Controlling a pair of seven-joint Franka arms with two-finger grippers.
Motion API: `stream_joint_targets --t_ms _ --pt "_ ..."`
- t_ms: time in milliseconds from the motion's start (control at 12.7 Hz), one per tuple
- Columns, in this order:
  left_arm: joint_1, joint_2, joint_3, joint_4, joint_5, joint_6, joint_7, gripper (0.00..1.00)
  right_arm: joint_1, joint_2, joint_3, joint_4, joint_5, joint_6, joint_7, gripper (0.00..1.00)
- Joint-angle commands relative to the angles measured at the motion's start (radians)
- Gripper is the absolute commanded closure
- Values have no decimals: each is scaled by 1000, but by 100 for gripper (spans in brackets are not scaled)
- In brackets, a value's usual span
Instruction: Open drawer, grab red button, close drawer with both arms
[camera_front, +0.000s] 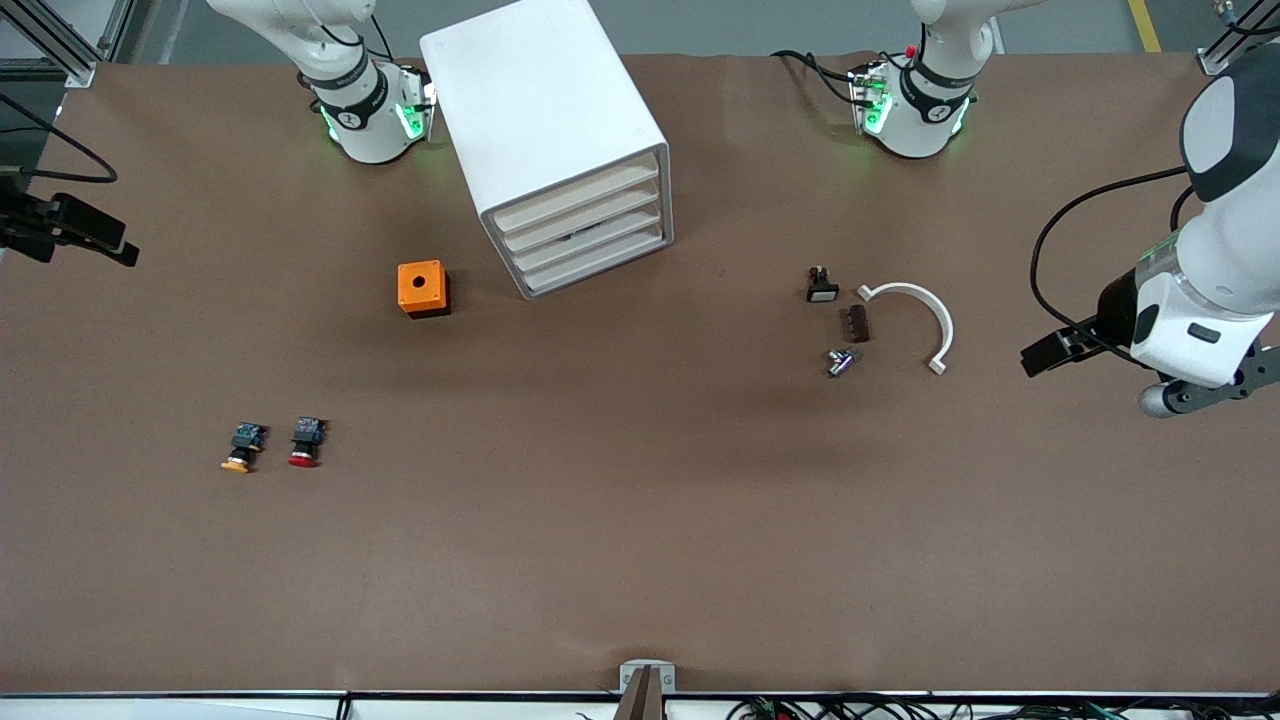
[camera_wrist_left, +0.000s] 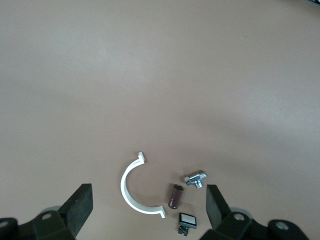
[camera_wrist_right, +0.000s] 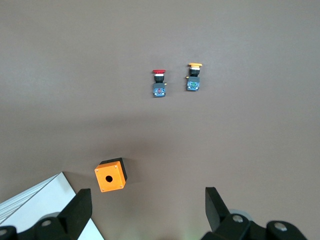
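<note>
The red-capped button (camera_front: 304, 443) lies on its side on the table toward the right arm's end, beside the orange-capped button (camera_front: 241, 450); it also shows in the right wrist view (camera_wrist_right: 158, 83). The white drawer cabinet (camera_front: 548, 120) stands between the arm bases, all its drawers (camera_front: 588, 228) shut. My right gripper (camera_wrist_right: 146, 202) is open and empty, high over the table near the orange box (camera_wrist_right: 110, 175). My left gripper (camera_wrist_left: 148, 200) is open and empty, high over the small parts at the left arm's end; its arm (camera_front: 1200, 300) shows at the view's edge.
An orange box (camera_front: 422, 288) with a round hole sits beside the cabinet. Toward the left arm's end lie a black button with a white face (camera_front: 822, 286), a brown piece (camera_front: 858, 323), a metal fitting (camera_front: 840, 362) and a white arc (camera_front: 920, 315).
</note>
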Motion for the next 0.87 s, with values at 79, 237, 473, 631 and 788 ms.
stream_joint_targets --t_ms 79,237,473,631,788 --pt "8 -12 -6 14 26 -31 18 0 21 -40 -19 -37 2 12 -7 0" --pt "36 -10 -9 31 28 -31 26 0 22 -42 -19 -43 2 12 -7 0" --pt "51 -12 -9 33 26 -31 76 0 31 -45 -34 -44 2 12 -7 0" --pt "57 -15 -9 36 26 -33 84 0 64 -45 -73 -44 2 14 -7 0" --pt "59 -24 -9 39 26 -48 126 0 62 -45 -74 -44 2 12 -19 0"
